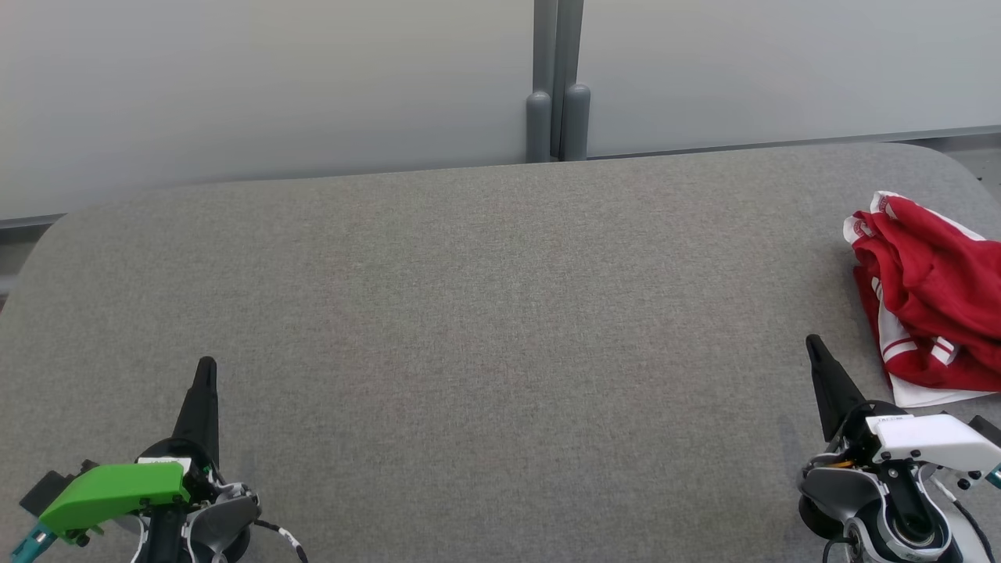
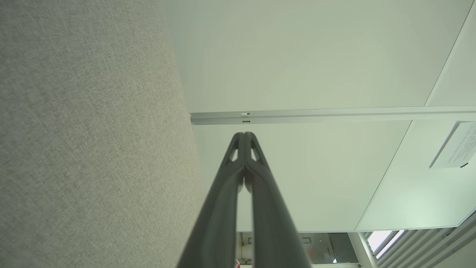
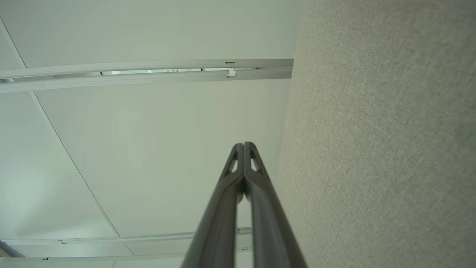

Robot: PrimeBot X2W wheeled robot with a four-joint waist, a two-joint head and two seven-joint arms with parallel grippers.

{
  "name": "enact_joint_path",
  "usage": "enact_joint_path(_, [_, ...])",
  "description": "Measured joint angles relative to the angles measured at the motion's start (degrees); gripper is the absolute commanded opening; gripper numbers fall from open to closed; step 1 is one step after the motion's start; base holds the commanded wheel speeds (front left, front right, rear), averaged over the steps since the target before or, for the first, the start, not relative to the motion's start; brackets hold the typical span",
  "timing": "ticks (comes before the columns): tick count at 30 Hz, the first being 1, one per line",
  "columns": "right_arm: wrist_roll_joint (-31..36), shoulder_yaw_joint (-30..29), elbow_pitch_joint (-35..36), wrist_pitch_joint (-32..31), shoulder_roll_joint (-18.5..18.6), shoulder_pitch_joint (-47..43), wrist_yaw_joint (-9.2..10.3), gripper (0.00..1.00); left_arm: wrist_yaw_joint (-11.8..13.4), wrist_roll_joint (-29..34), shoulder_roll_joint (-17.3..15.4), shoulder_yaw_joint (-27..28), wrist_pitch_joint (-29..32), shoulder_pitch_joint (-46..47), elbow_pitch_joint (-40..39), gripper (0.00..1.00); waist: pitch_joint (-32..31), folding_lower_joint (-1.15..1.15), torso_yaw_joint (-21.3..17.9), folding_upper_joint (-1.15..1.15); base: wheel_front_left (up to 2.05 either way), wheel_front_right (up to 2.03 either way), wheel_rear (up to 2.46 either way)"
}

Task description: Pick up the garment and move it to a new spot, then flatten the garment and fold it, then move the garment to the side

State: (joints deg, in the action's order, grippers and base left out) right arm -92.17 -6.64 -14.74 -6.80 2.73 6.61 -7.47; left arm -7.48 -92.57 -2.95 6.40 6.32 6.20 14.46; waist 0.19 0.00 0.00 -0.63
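Head view: a crumpled red garment with white stripes and trim [image 1: 931, 297] lies at the right end of the grey fabric-covered tabletop [image 1: 500, 313]. The picture's right edge cuts the garment off. The right jaws, under a white cover [image 1: 934, 438], are closed to a single dark point, with the garment just beside them on their right and a strip of tabletop between. The left jaws, under a green cover [image 1: 109, 489], are closed too, well apart from the garment.

Left wrist view: the long dark fingers [image 2: 223, 193] press together at the tips and grip nothing. Tabletop is on the left and pale wall panels [image 2: 297, 56] are ahead. The print on a paper notice [image 2: 455, 145] is too small to read.

Right wrist view: these fingers [image 3: 223, 201] also meet at the tips, empty, with tabletop on the right.
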Motion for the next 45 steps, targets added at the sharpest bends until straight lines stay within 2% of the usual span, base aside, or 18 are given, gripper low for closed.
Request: enact_joint_path(45, [0.0, 0.0, 0.0, 0.0, 0.0, 0.0, 0.00, 0.00, 0.0, 0.0, 0.0, 0.1, 0.1, 0.0, 0.0, 0.00, 0.0, 0.00, 0.0, 0.00, 0.00, 0.00, 0.00])
